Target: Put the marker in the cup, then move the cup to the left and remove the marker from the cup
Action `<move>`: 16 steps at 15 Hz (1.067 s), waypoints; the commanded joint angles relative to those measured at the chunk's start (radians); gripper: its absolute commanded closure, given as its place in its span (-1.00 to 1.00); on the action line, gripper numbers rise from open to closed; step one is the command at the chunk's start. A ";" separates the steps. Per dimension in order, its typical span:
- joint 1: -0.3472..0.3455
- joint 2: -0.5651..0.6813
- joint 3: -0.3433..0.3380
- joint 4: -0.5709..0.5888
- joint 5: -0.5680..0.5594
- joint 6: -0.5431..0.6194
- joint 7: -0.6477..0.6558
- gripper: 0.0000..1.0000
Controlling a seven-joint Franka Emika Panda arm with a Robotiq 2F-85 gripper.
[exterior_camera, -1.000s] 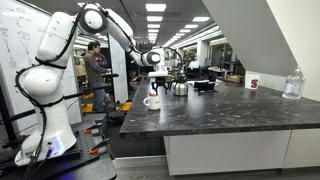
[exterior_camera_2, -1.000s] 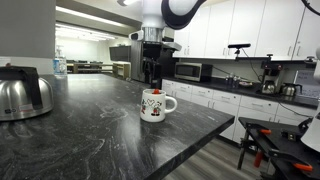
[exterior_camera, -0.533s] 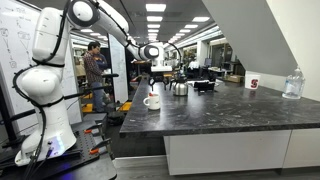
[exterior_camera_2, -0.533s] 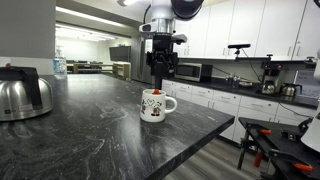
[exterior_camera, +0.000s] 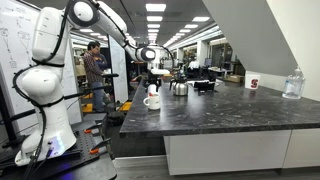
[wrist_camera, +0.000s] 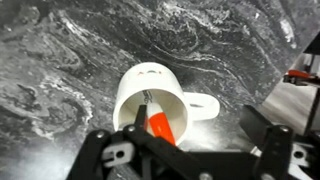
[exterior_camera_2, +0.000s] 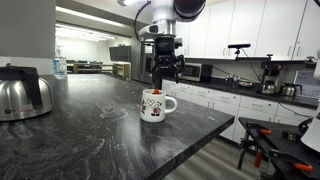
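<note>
My gripper [exterior_camera_2: 166,79] hangs with its jaws spread wide and holding nothing, just above centre of the frame in an exterior view, straight over the cup [exterior_camera_2: 157,105] and clear of its rim. The cup stands upright on the dark marbled counter [exterior_camera_2: 90,135] in the middle of that frame, handle to the right, with the marker [exterior_camera_2: 155,92] leaning inside it and its red-orange end poking over the rim. In my wrist view the cup [wrist_camera: 140,92] fills the centre with the marker [wrist_camera: 158,122] resting against its lower inner wall, and the steel kettle [exterior_camera_2: 22,92] sits well apart at the left edge of that exterior view.
</note>
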 commanded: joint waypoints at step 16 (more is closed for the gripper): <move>0.023 0.133 -0.004 0.177 0.072 -0.146 -0.194 -0.30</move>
